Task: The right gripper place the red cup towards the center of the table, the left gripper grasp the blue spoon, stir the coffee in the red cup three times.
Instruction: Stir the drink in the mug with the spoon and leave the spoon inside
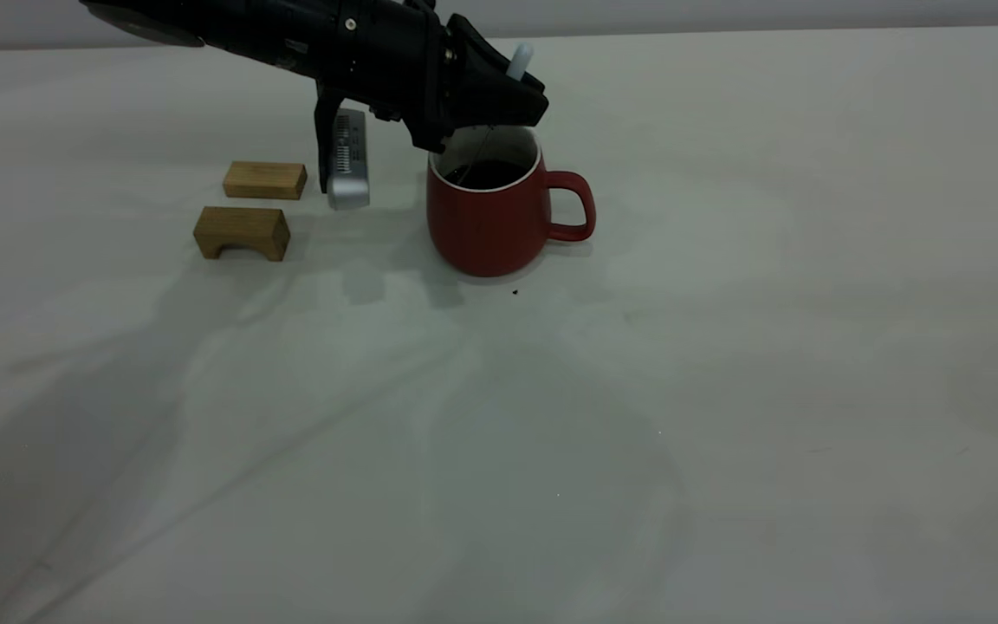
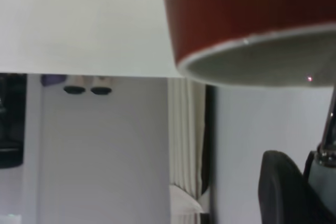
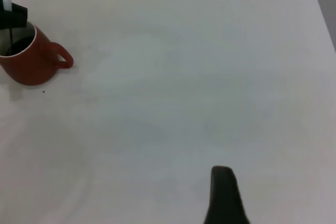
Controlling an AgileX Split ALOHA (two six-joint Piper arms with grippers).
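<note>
On table [image 1: 724, 390]: one red cup [image 1: 486, 221], two wooden blocks [image 1: 242, 231]

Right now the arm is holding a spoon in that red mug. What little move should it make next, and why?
Probably a slow circle with the spoon. The left gripper holds it upright over the cup, its thin neck reaching down into the coffee, so stirring looks like the next step. The cup sits apart from the wooden blocks.

The left arm reaches in from the upper left of the exterior view, slanting down toward upper centre. The left gripper [image 1: 512, 87] points mostly sideways to the right there, its jaws closed on the blue spoon [image 1: 520, 61]. Of the right arm, only one dark finger [image 3: 224, 198] shows, at the lower edge of its wrist view.
</note>
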